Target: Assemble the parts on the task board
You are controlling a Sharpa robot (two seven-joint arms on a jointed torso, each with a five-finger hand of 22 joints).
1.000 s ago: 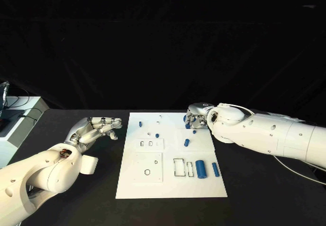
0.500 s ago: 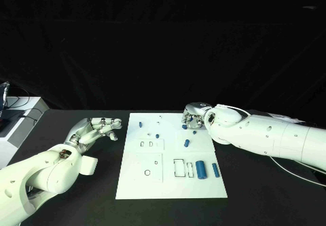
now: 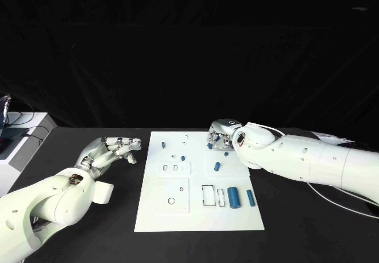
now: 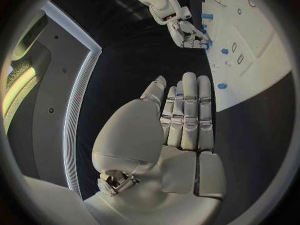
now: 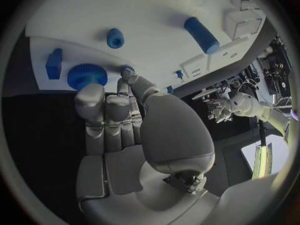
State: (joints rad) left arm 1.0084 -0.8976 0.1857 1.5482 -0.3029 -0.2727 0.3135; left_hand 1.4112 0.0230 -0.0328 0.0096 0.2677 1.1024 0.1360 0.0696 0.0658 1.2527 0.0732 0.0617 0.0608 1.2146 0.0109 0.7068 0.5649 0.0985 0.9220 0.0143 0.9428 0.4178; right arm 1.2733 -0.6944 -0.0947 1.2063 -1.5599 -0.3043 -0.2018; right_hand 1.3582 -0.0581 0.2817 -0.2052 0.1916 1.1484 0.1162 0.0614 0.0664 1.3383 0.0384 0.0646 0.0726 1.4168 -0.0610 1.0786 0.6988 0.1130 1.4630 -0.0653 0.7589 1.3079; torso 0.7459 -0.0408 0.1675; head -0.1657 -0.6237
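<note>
A white board (image 3: 197, 213) is lying in the middle of a black desk (image 3: 308, 219), running from the centre of the frame down toward the bottom. Small blue parts are sitting on it: a thick cylinder (image 3: 233, 193) and a thinner peg (image 3: 250, 198) at the lower right of the board, a short peg (image 3: 216, 166) near its middle, and another peg (image 3: 164, 144) at its upper left.

The left robot hand (image 3: 113, 152) is hovering over the desk left of the board, apart from it, its fingers lying straight and side by side, holding nothing.

The right robot hand (image 3: 219, 137) is reaching over the board's upper right corner, fingers curling down. In the right wrist view, its fingertips (image 5: 129, 75) are touching a small blue part (image 5: 127, 69), beside a blue gear (image 5: 87, 75) and a blue block (image 5: 54, 63). Whether this robot hand is actually pinching the part, one cannot tell.
</note>
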